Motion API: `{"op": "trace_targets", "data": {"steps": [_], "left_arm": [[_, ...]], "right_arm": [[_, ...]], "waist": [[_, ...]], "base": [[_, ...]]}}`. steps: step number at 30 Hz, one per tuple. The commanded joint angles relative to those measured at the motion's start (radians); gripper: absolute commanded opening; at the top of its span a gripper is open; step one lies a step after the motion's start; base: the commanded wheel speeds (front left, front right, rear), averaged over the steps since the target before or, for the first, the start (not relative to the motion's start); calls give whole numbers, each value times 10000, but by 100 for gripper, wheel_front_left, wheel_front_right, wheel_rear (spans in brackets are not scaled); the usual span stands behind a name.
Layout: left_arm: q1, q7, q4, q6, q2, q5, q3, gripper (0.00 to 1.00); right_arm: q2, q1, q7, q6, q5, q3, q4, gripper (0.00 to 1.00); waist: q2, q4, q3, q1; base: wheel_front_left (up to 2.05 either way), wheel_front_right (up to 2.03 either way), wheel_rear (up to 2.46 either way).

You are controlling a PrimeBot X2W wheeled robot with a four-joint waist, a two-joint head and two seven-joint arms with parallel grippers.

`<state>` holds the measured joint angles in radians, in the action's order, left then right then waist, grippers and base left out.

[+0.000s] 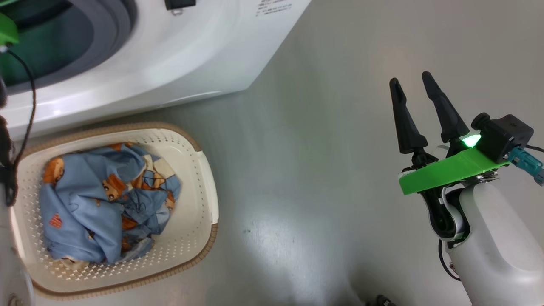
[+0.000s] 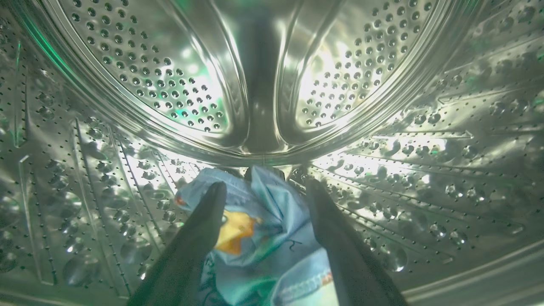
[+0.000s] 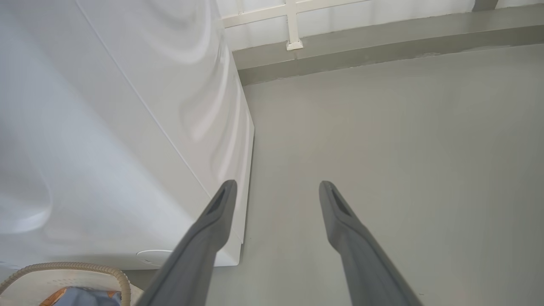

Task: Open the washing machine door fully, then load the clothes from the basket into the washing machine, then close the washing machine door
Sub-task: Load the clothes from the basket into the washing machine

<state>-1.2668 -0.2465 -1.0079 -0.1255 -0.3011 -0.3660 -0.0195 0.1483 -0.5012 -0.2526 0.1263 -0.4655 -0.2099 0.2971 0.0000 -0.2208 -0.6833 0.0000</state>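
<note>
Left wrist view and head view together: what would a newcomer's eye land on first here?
A gleaming perforated drum surrounds the left gripper, whose spread fingers flank a light blue bear-print garment low in the drum. In the head view, more clothes lie crumpled in the basket, lower left, in front of the washing machine. The right gripper hangs open over the grey floor at right.

I've got my left gripper (image 2: 265, 185) reaching straight ahead, both fingers spread wide apart. My right gripper (image 1: 410, 77) hangs off to the side with its jaws parted, the pale forearm (image 1: 497, 242) angled beneath it.
</note>
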Motion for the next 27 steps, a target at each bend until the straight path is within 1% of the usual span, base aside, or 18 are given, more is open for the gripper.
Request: {"op": "trace_targets", "data": {"steps": [1, 7, 13, 20, 27], "left_arm": [[-140, -10, 54, -35, -444, 127, 24, 100], [-248, 47, -1247, -43, -334, 145, -299, 100], [-3, -11, -1782, -48, -249, 26, -592, 100], [950, -137, -1414, -50, -136, -247, -949, 100], [2258, -150, -120, -51, -153, -480, -920, 100]], "right_arm": [[81, 134, -92, 44, 143, -166, -151, 100], [76, 135, -92, 44, 91, -279, -22, 100], [129, 130, -92, 44, 10, -355, 109, 100], [269, 214, -92, 44, -31, -326, 135, 100], [370, 386, -92, 44, 12, -201, 88, 100]], "waist": [[0, 91, 124, 0], [0, 180, 575, 0], [0, 260, 1108, 0], [0, 486, 1858, 0], [0, 804, 2565, 0]], "base": [[0, 0, 0], [0, 0, 0], [0, 0, 0], [0, 0, 0], [0, 0, 0]]}}
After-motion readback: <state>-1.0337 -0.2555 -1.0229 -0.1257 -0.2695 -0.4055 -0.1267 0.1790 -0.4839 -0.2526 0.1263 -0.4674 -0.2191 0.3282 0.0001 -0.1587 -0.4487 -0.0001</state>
